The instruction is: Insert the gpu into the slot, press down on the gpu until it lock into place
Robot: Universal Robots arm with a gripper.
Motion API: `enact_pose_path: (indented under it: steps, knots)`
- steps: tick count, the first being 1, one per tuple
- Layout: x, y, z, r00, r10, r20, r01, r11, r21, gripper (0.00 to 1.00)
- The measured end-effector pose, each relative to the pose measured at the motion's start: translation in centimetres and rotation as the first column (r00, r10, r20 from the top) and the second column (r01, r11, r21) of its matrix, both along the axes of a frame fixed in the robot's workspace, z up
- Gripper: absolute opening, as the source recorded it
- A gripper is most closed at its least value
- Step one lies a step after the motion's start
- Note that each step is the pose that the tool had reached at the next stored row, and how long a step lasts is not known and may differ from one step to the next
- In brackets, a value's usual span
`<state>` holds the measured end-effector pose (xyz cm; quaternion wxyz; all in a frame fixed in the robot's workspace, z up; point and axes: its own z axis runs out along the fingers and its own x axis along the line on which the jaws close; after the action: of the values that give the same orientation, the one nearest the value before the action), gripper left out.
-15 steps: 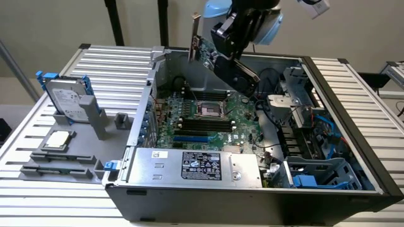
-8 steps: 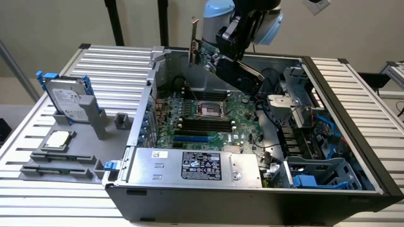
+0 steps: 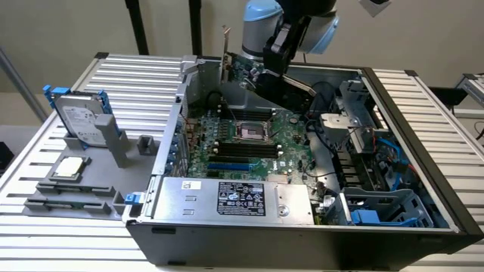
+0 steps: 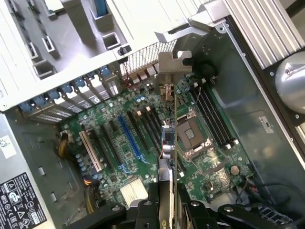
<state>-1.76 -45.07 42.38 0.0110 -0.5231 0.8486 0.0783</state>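
Observation:
The gpu [image 3: 243, 68] hangs in the air over the far end of the open computer case, with its silver end bracket [image 3: 226, 48] toward the exterior view's left. My gripper [image 3: 274, 71] is shut on it. The wrist view looks along the card's edge [image 4: 167, 143], which runs from its bracket [image 4: 174, 64] down between my fingers [image 4: 143, 210]; my gripper [image 4: 167, 206] clamps the card on both sides. The bright-blue slot [image 3: 229, 167] lies on the green motherboard [image 3: 291, 147] well below the card and nearer the power supply. From the wrist, the slot [image 4: 129, 143] lies beside the card, apart from it.
A grey power supply box [image 3: 226, 198] with a label fills the case's near end. The CPU socket [image 3: 252, 131] and black memory slots [image 3: 246, 148] sit between card and blue slot. Cables and a drive cage [image 3: 378, 207] are at the exterior view's right. A hard drive [image 3: 81, 122] stands outside the case.

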Motion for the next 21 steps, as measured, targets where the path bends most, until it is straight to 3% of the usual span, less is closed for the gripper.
enact_pose_path:
  steps: [6, 11, 17, 21]
  knots:
    - [0.0, 0.0, -0.32, 0.994, 0.11, 0.0031, -0.11, 0.994, -0.0002, 0.26]
    - [0.0, 0.0, -0.6, 0.9801, 0.199, 0.0049, -0.199, 0.9801, -0.0004, 0.26]
    - [0.0, 0.0, -0.96, 0.9526, 0.304, 0.0073, -0.304, 0.9526, -0.001, 0.26]
    - [0.0, 0.0, -1.28, 0.9282, 0.372, 0.0097, -0.372, 0.9282, -0.002, 0.26]
